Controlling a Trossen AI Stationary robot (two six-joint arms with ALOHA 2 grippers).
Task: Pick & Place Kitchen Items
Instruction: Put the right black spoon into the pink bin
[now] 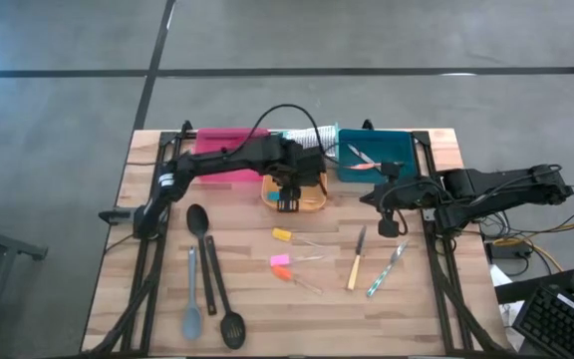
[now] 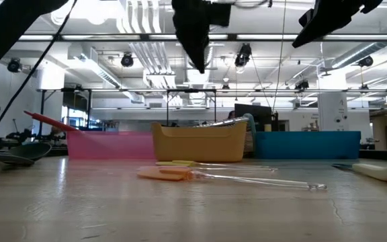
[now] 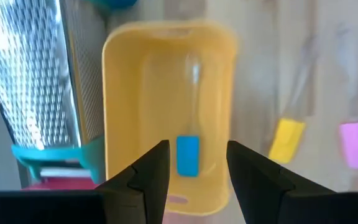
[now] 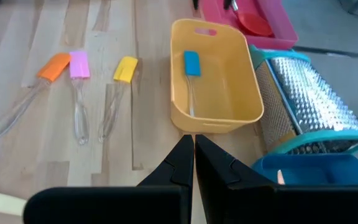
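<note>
Hovering with fingers apart above the orange tray (image 3: 120, 112), the left gripper (image 3: 197, 171) has the blue spatula (image 3: 188, 154) lying loose between and beneath them: retract straight upward, avoiding the tray walls.

Table (image 1: 247, 329): pale wood planks, on grey floor.
Pink tray (image 1: 217, 141): at far edge.
Orange tray (image 4: 241, 99): between pink and teal trays.
Teal tray (image 1: 392, 150): at far edge.
Silver ribbed grater (image 4: 309, 106): lying beside orange tray, teal-framed.
Keyboard (image 1: 566, 324): off the table's corner.
</note>
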